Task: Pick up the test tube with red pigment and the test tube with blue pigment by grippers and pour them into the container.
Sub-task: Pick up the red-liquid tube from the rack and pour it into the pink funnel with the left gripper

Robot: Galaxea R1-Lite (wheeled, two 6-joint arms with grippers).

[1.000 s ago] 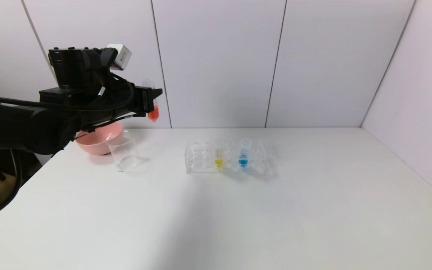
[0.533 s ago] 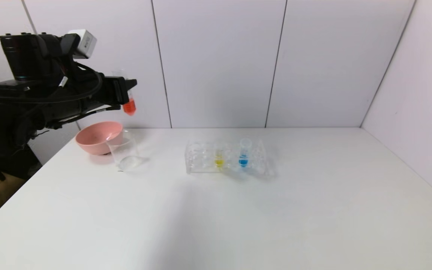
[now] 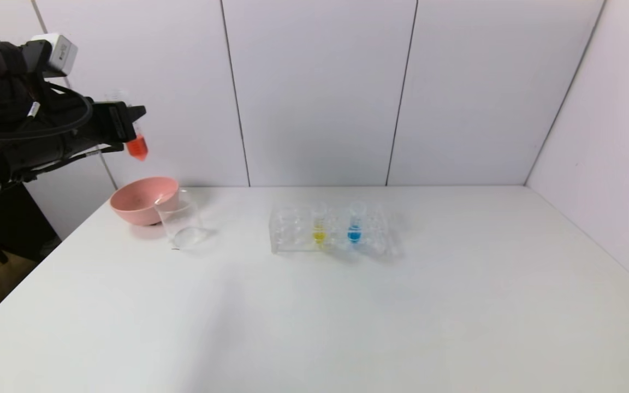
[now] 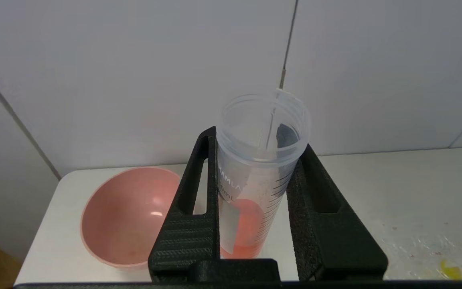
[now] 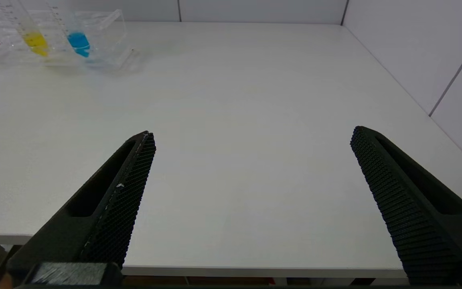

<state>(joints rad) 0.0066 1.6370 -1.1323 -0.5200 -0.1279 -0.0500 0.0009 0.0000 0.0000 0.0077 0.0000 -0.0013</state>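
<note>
My left gripper [image 3: 131, 123] hangs high at the far left, shut on the test tube with red pigment [image 3: 137, 146], which it holds upright. In the left wrist view the tube [image 4: 255, 176] sits between the two black fingers of the left gripper [image 4: 257, 144], with red-orange liquid in its bottom. The container [image 3: 181, 221], a clear glass beaker, stands on the table below and to the right of the tube. The test tube with blue pigment [image 3: 354, 226] stands in the clear rack [image 3: 292, 229]. My right gripper [image 5: 253, 138] is open and holds nothing, over the table's near edge.
A pink bowl [image 3: 141, 199] stands just behind and left of the beaker, almost under the held tube. A tube with yellow liquid [image 3: 319, 228] stands in the rack left of the blue one. Wall panels close off the back and the right side.
My left gripper has carried the red tube left and upward, from above the beaker's right side to a spot above the pink bowl. Nothing else has moved.
</note>
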